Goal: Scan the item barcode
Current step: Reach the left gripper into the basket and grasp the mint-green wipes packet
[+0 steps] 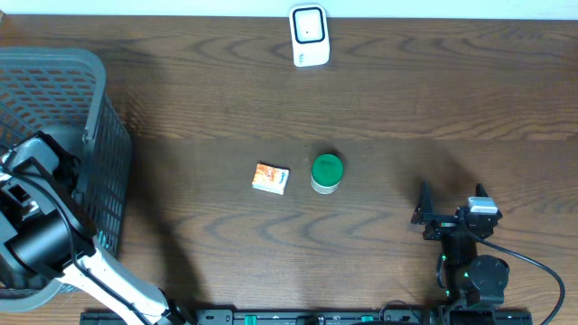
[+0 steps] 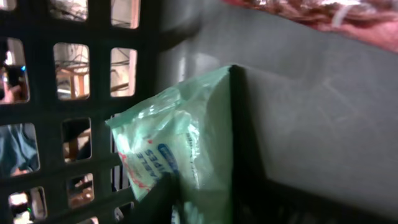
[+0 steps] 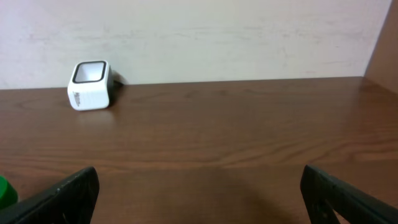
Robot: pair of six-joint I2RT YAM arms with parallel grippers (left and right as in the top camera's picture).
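Left gripper (image 2: 202, 143) deep inside grey basket (image 1: 54, 68). Jaws pinched on green packet (image 2: 180, 124), film creased between them. Packet sits against basket's slotted wall, well apart from white scanner (image 1: 309, 34) at far edge of table (image 1: 406, 108). Right gripper (image 1: 452, 194) gapes wide, holds nothing, near front edge.

Judgement: packet likely light, soft and floppy, with slick film; may sag or slip. Best hold at sealed edge or corner, firm pinch, printed face left uncovered for scanner. Barcode itself not visible.
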